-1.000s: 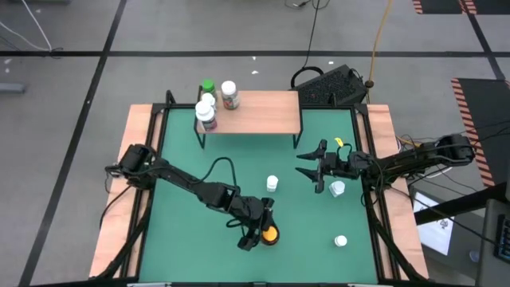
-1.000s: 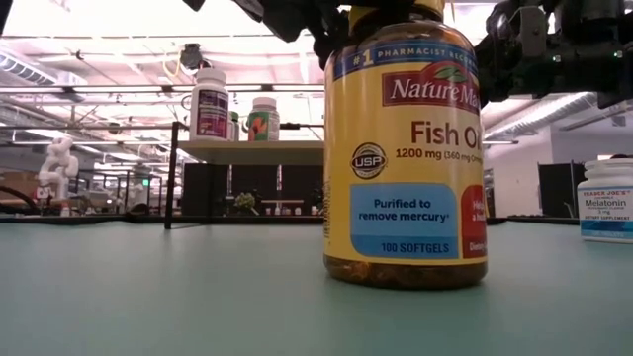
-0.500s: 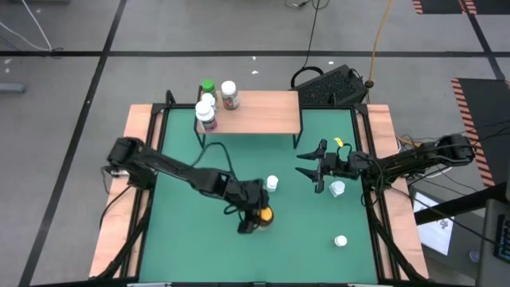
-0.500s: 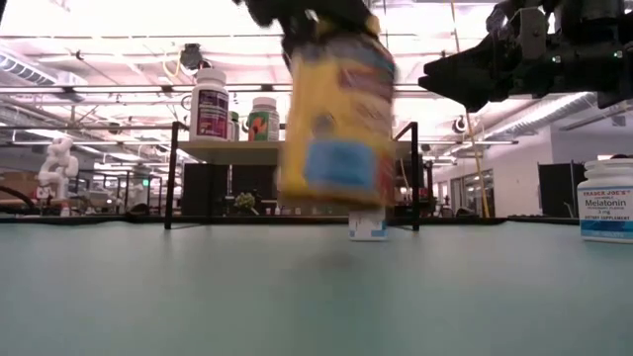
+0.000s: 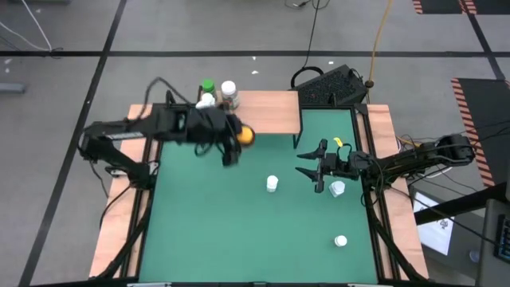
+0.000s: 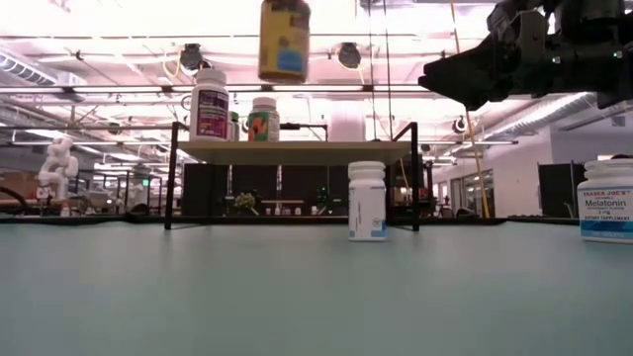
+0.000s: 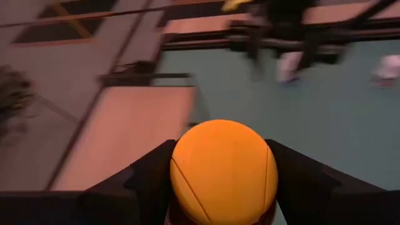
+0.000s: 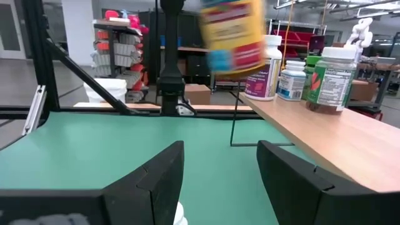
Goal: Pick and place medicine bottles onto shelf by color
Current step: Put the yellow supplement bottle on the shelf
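My left gripper (image 5: 237, 137) is shut on the amber bottle with the yellow cap (image 5: 246, 135) and holds it in the air over the near edge of the light-wood shelf (image 5: 267, 113). In the low view the amber bottle (image 6: 284, 40) hangs well above the shelf board (image 6: 297, 150). A green-capped bottle (image 5: 208, 85) and three white-capped ones (image 5: 229, 92) stand on the shelf's left end. Three white bottles (image 5: 272, 184) (image 5: 338, 189) (image 5: 341, 240) stand on the green mat. My right gripper (image 5: 313, 170) hovers open beside the middle one. My left gripper pinches the amber bottle between its two fingers (image 7: 149, 181), one on each side, just under the yellow cap (image 7: 224, 164). It comes from above, with the arm reaching in from the table's left. The bottle is lifted clear and hangs roughly upright below the fingers.
The right half of the shelf board (image 5: 275, 104) is bare. Black shelf legs (image 6: 413, 178) stand at its corners. A melatonin bottle (image 6: 605, 201) stands low on the right in the low view. Light-wood side strips (image 5: 119, 207) border the mat. Cables lie beyond the table's far edge.
My left gripper has lifted the amber bottle off the mat near the table's near edge. It has carried the bottle up and toward the far edge, as far as the shelf's front. The bottle was standing on the mat and is now clear of it, high above.
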`<state>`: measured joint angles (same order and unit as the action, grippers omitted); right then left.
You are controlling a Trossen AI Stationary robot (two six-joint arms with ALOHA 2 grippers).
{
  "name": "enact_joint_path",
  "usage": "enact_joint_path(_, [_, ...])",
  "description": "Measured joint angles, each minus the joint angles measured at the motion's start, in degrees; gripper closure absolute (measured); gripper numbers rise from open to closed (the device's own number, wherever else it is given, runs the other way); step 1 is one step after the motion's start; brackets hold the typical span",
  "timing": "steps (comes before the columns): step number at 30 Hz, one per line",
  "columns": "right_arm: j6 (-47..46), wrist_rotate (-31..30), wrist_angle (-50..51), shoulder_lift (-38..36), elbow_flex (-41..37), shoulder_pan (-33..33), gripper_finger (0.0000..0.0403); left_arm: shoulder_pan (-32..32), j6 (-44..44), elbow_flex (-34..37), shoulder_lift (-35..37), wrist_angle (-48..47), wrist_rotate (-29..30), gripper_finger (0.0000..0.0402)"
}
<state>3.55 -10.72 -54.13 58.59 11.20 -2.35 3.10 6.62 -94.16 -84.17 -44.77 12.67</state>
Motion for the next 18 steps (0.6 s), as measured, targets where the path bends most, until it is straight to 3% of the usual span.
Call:
enact_joint_path(6, [0.57, -0.01, 0.05, 0.00, 0.00, 0.00, 0.0204, 11.43, 6.66, -0.12, 0.50, -3.76, -4.32, 0.0184])
enact_joint_path(13, [0.51, 0.00, 0.64, 0.00, 0.00, 0.00, 0.0204, 20.43, 8.03, 0.28, -0.08, -4.20, -9.00, 0.0155])
enact_joint_path(18, [0.37, -0.01, 0.88, -0.02, 0.00, 0.00, 0.0204, 24.21, 7.32, 3.06, -0.23, -4.38, -11.57, 0.0185])
